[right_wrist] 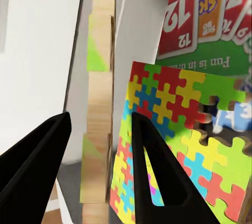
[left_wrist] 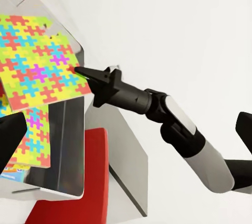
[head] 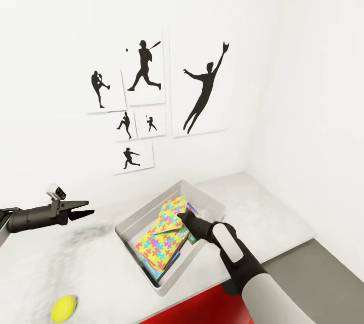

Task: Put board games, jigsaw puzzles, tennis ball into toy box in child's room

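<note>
Head view of the white table (head: 263, 213) set in a corner of the room. The grey toy box (head: 210, 202) lies on it, holding a jigsaw puzzle (head: 159, 240) tilted over a second puzzle board (head: 157, 268) and printed game boxes (right_wrist: 210, 19) beneath. The right hand (head: 183, 217) reaches into the box at the upper puzzle's edge; its fingers (right_wrist: 157, 166) stand apart, one overlapping the puzzle, the other off the board near a wooden edge (right_wrist: 100, 108), gripping nothing. The left hand (head: 83, 210) hovers above the table beside the box, released and empty. The tennis ball (head: 64, 309) rests on the table near the front edge, well apart from the box. Baseball silhouette prints (head: 146, 96) hang on the wall behind; a red surface (head: 202, 309) lies below the table's front.
</note>
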`<state>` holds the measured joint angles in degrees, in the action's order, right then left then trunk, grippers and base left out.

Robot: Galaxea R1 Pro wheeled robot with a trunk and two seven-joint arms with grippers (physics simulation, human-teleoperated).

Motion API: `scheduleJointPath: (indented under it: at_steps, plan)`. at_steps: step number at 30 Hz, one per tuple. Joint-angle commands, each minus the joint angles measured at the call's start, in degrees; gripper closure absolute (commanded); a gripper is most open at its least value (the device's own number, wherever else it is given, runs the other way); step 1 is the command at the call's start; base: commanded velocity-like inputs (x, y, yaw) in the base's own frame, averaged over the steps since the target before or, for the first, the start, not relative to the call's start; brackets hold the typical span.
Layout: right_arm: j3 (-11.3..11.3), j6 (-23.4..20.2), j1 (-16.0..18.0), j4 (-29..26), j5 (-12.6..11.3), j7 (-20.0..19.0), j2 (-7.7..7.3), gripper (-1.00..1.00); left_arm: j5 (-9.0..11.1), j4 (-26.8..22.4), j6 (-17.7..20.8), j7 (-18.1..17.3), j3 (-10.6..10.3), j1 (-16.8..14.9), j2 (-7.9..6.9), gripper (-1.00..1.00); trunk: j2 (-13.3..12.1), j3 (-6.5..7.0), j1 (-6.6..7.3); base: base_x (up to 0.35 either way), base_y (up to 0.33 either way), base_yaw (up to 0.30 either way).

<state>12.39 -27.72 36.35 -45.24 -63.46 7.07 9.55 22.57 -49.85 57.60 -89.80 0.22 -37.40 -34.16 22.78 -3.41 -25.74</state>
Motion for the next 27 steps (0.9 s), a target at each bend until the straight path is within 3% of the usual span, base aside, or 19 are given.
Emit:
scheduleJointPath:
  at_steps: [1,27]
  plan:
    - [0.1,0.1,0.0,0.0,-0.6,0.6,0.01,1.0,0.0,0.0,0.6,-0.2,0.0,0.0,-0.02,-1.0,0.1,-0.14,-0.04,0.0,0.0,0.0]
    - [0.4,2.2,0.0,0.9,-0.7,0.6,0.11,1.0,0.0,0.0,0.6,-0.2,0.0,0.0,-0.02,-1.0,0.1,-0.14,-0.04,0.0,0.0,0.0]
